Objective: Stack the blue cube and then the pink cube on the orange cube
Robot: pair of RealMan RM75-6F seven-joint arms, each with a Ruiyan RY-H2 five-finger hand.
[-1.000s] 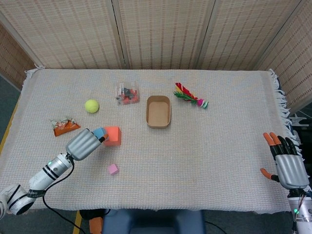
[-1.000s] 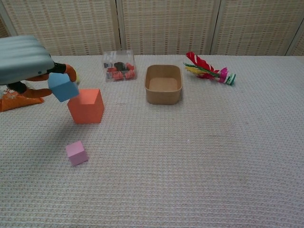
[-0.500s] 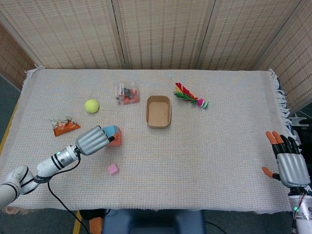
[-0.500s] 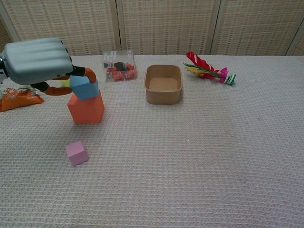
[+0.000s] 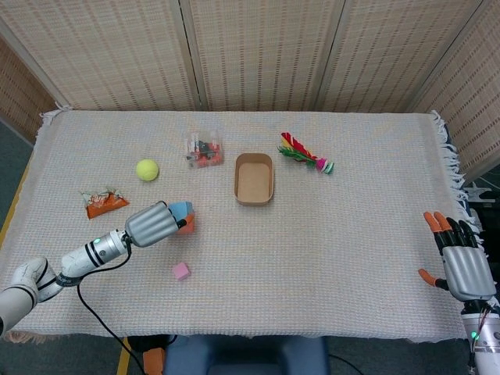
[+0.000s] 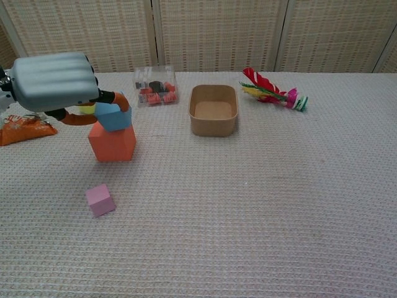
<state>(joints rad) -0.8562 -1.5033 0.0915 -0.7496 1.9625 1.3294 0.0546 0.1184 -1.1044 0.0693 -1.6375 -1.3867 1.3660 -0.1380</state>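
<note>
The left hand [image 6: 53,82], a grey ribbed shell with orange-tipped fingers [image 6: 121,100], is grasping the small blue cube [image 6: 113,116] and has it right on top of the larger orange cube [image 6: 112,141], the blue one sitting toward the far edge of the orange top and touching it as far as the chest view shows. In the head view that same left hand [image 5: 151,224] covers most of the stack, with only a corner of the blue cube [image 5: 182,209] and a sliver of the orange cube [image 5: 188,224] peeking out to its right. The little pink cube [image 6: 100,200] lies alone on the woven cream cloth covering the bench [image 6: 260,205], nearer than the orange cube and a touch to its left, well apart from it. Over on the far right edge, the right hand [image 5: 462,259] hangs beside the bench with its fingers [image 5: 446,226] spread and released, nothing in them. Behind the stack there's a clear plastic box of red and black bits [image 6: 156,86], and to its right an open brown cardboard tray [image 6: 213,110]. Further right lies a bright red, yellow and green feathered toy [image 6: 271,90]. At the left, an orange crinkled snack packet [image 6: 23,128] rests on the cloth, and a yellow-green tennis ball [image 5: 147,169] sits beyond it.
</note>
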